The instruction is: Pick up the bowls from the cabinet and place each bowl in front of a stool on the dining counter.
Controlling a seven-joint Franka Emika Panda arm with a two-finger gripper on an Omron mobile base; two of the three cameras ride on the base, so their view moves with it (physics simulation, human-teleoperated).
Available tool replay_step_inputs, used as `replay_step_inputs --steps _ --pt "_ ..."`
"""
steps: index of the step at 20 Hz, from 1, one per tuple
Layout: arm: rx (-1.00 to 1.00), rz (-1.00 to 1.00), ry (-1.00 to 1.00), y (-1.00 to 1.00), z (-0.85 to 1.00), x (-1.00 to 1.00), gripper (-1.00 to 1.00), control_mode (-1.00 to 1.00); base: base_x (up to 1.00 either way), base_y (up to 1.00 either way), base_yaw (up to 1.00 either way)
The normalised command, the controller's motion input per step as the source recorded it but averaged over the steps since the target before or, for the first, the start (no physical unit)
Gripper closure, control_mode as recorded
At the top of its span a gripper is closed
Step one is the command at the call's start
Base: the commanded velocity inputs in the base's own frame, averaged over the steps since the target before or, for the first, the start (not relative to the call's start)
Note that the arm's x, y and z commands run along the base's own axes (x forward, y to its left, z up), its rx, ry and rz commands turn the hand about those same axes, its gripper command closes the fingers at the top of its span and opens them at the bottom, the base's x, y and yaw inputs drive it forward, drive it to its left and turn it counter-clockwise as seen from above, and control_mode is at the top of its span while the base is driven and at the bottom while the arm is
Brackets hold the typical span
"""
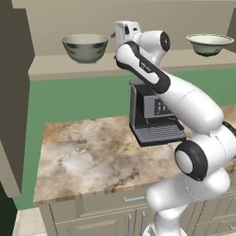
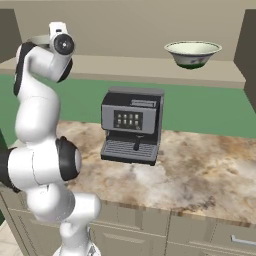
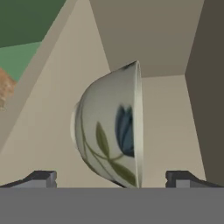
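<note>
A: Status, left to right. Left round ceramic bowl, grey-green outside, cream inside point(image 1: 85, 47), sits upright on the beige shelf of the wall-hung cabinet point(image 1: 60, 64). The tool point(image 3: 112, 178) is just beside it, jaws spread wide, nothing pinched. In the hand view the bowl point(image 3: 111, 127) sits between the two tips, rolled sideways because the camera is rolled.

B: Grasp plan?

A: I'd take the rim: one finger inside, one outside. Body looks too wide to span. Lift clear of the shelf edge before pulling back; the grey coffee machine point(image 1: 152, 115) stands on the marble-topped counter point(image 1: 87, 156) right below the arm.

B: Second bowl?

A: Different bowl point(image 2: 192, 53) at the right end of the same shelf, well apart from the first. Untouched.

B: Blind spots?

A: From the left base, the arm's wrist covers the tool tips. From the right base, the left bowl is mostly behind the arm's upper joint. Can't tell if a fingertip touches the bowl yet. Bowl's foot is barely visible.
</note>
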Motion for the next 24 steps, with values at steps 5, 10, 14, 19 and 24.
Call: replay_step_inputs --steps 5,10,14,19,24 --pt "0.0 0.02 0.01 0.09 0.0 0.26 -1.0 -1.0 0.0 0.0 0.0" --pt "0.0 0.06 0.03 0.06 0.0 0.12 -1.0 -1.0 0.0 0.0 0.0" --pt "0.0 0.06 0.0 0.01 0.0 0.13 -1.0 -1.0 0.0 0.0 0.0" --pt "0.0 0.05 0.0 0.06 0.0 0.26 -1.0 -1.0 0.0 0.0 0.0" --pt "0.0 0.02 0.03 0.12 0.0 0.31 -1.0 -1.0 0.0 0.0 0.0"
